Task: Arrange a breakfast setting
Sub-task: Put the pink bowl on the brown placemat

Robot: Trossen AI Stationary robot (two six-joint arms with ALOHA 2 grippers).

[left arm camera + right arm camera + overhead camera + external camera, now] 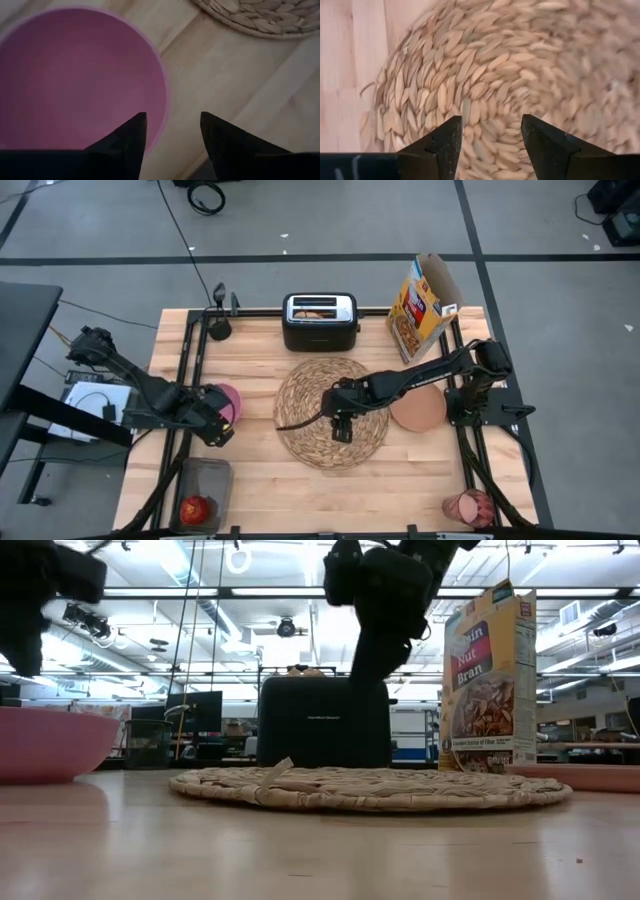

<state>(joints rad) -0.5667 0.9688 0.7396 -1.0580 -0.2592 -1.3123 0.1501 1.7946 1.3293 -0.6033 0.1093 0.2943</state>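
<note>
The round woven straw placemat point(330, 412) lies flat at the table's middle, also in the low view point(370, 788). My right gripper point(490, 120) hangs open over its near part, touching nothing. The small pink bowl point(75, 85) stands on the table left of the mat. My left gripper point(172, 117) is open above the bowl's rim, one finger over the inside and one outside; I see no touch. The salmon-brown plate point(418, 410) lies right of the mat. The red apple point(197, 508) sits in a clear box at the near left, the pink tumbler point(470, 507) at the near right. The spoon stands in the black holder at the far left.
A black toaster point(320, 320) stands behind the mat at the far edge. A yellow cereal box point(425, 305) stands to its right. Bare wood point(330, 490) lies between the mat and the near edge.
</note>
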